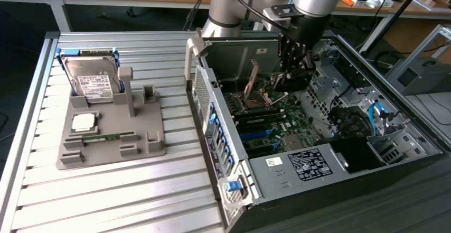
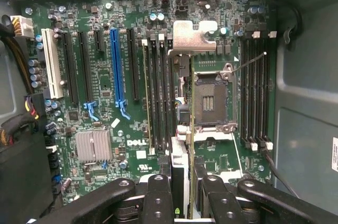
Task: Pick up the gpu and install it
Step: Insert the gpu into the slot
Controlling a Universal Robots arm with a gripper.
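Green gpu clamped edge-on above the motherboard

Your exterior cam sits high, angled down over bench and open computer case. Wrist cam looks straight into it, close. Both share the motherboard.
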